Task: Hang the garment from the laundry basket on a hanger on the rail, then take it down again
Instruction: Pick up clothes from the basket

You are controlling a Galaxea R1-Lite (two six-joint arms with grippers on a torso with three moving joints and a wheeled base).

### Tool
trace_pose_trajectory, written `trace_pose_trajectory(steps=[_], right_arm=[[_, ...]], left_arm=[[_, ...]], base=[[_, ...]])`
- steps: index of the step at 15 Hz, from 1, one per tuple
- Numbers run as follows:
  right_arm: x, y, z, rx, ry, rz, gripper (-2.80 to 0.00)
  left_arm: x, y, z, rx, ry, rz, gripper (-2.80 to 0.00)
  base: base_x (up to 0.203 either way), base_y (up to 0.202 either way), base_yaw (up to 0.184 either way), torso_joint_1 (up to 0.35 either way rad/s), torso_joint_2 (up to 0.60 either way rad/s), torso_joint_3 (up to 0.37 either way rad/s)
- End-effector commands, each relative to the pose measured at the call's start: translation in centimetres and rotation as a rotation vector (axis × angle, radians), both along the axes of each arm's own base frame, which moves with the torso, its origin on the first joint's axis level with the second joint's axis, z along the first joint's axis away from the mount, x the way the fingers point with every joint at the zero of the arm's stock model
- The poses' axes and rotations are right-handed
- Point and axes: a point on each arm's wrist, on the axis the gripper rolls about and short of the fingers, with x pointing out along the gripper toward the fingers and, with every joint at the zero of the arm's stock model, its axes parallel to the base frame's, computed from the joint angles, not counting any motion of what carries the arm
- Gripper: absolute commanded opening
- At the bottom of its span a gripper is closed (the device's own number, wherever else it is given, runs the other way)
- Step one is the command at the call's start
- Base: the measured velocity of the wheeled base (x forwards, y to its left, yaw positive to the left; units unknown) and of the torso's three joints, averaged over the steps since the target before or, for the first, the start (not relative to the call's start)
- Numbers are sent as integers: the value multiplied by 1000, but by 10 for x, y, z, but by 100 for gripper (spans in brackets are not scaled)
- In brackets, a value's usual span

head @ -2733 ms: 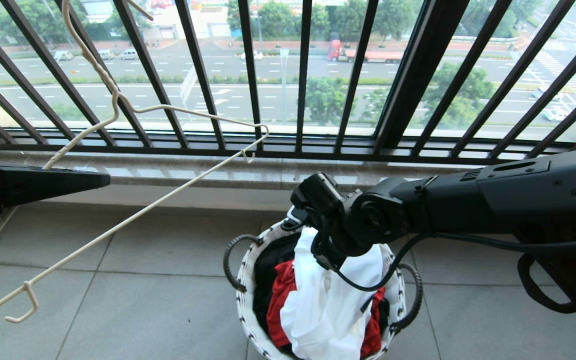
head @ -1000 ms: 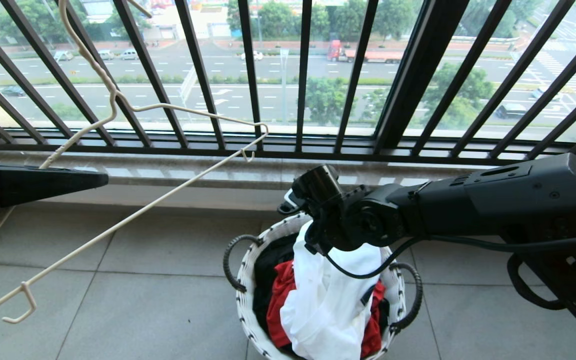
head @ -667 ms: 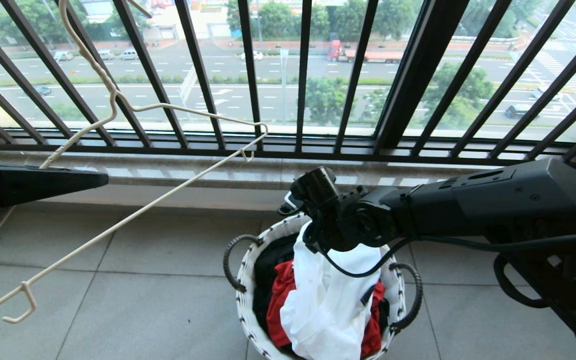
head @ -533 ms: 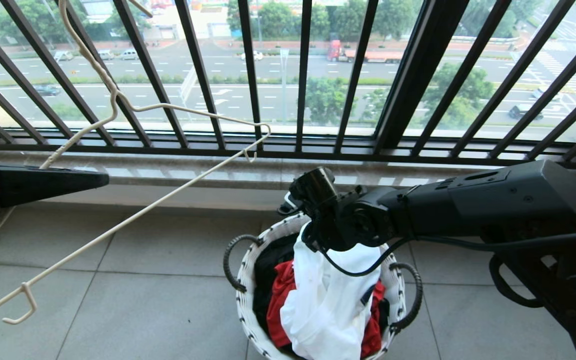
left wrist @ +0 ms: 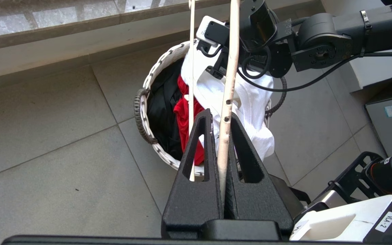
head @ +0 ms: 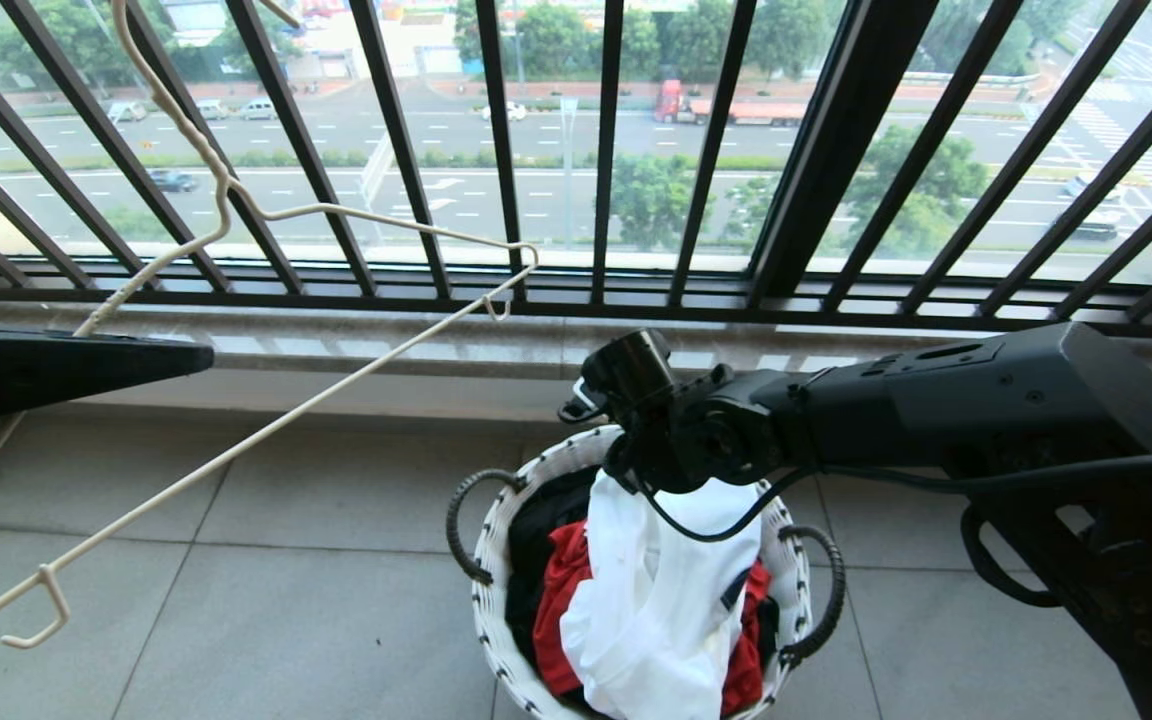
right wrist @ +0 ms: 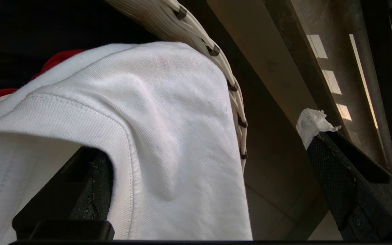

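Garment [head: 651, 610], the white T-shirt, lies heaped in the laundry basket [head: 496, 600]. My right gripper [right wrist: 202, 190] has dipped to its ribbed collar, fingers spread wide around it, so pinching should come next. My left gripper [left wrist: 225, 149] pinches the hanger [head: 266, 440].

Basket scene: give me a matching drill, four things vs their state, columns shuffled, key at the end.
Things:
1 hanger
2 white T-shirt
3 red garment
4 right gripper

States:
A open, fingers either side of white cloth
B clamped in the shut left gripper
C draped over the basket rim
D inside the basket, beside black clothing

Pairs: 1-B, 2-C, 3-D, 4-A
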Motion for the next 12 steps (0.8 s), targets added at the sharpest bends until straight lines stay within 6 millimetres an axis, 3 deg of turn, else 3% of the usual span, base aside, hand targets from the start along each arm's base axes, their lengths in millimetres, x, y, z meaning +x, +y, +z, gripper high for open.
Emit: trace_pose_trajectory(steps=[1,2,9,12], right_arm=[[3,-1,-1,-4,0,-7,0],[3,-1,-1,0,-3,-8,-280],[4,-1,8,8,-34,-24,-280],[-4,-5,33,49,-77,-23,-280]], left_arm=[[0,0,0,-1,-1,-2,-280],[0,0,0,0,1,-4,-280],[1,0,0,-1,2,-3,-280],[2,0,-1,-1,6,-3,-280]], base=[[0,0,0,0,0,0],[0,0,0,0,0,0],[0,0,0,0,0,0],[0,0,0,0,0,0]])
